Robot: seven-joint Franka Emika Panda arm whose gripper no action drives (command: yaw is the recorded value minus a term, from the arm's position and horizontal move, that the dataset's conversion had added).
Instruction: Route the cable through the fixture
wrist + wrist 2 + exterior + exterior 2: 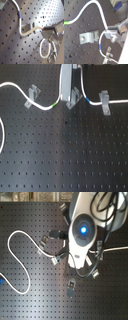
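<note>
Black perforated board [65, 159]: wide bare stretch toward the first exterior view's bottom edge. Gripper [69, 95] low at middle fixture [73, 99], jaws clamped on the cable [46, 106]. Cable arcs past left bracket [33, 95]; right bracket [104, 102] well apart.

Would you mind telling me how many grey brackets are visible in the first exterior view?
3: left bracket, middle bracket under the gripper, right bracket. The arm may hide others.

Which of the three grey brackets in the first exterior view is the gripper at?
The middle bracket, directly under the gripper, between the cable's green and blue bands.
</note>
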